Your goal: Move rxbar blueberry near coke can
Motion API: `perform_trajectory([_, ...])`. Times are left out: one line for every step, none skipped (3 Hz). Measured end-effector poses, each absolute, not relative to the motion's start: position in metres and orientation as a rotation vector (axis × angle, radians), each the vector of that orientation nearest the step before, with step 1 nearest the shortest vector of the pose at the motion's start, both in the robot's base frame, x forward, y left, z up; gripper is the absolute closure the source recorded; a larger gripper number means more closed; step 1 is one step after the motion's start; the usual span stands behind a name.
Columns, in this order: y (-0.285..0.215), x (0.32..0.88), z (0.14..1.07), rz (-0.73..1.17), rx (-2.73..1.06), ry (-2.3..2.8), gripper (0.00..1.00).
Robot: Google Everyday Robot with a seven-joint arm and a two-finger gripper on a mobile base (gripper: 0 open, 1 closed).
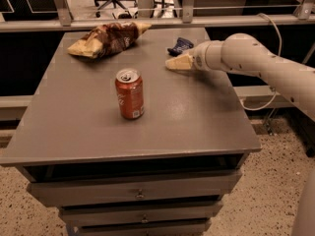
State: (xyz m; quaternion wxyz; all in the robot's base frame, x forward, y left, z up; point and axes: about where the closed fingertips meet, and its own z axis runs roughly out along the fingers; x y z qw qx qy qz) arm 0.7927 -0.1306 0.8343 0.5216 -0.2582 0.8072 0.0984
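Observation:
The rxbar blueberry [180, 45] is a small dark navy wrapped bar lying at the back right of the grey table [197, 112]. The coke can [130, 93] stands upright near the table's middle, red-orange with a silver top. My gripper [173, 64] hangs low over the table just in front of the bar, pointing left, on the end of the white arm that reaches in from the right. It holds nothing that I can see. The can is well to the left of the gripper and nearer the front.
A large brown-and-tan snack bag [108, 38] lies at the back left of the table. The table has drawers [140, 194] below its front edge. A rail [147, 21] runs behind it, and a cable [273, 73] hangs at the right.

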Motion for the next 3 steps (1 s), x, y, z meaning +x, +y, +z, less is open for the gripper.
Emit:
perform_trajectory([-0.1306, 0.7927, 0.8353, 0.236, -0.619, 1.934, 1.0])
perform_trajectory([-0.1307, 0.7926, 0.8354, 0.236, -0.619, 1.934, 1.0])
perform_trajectory([-0.1307, 0.7926, 0.8354, 0.236, -0.619, 1.934, 1.0])
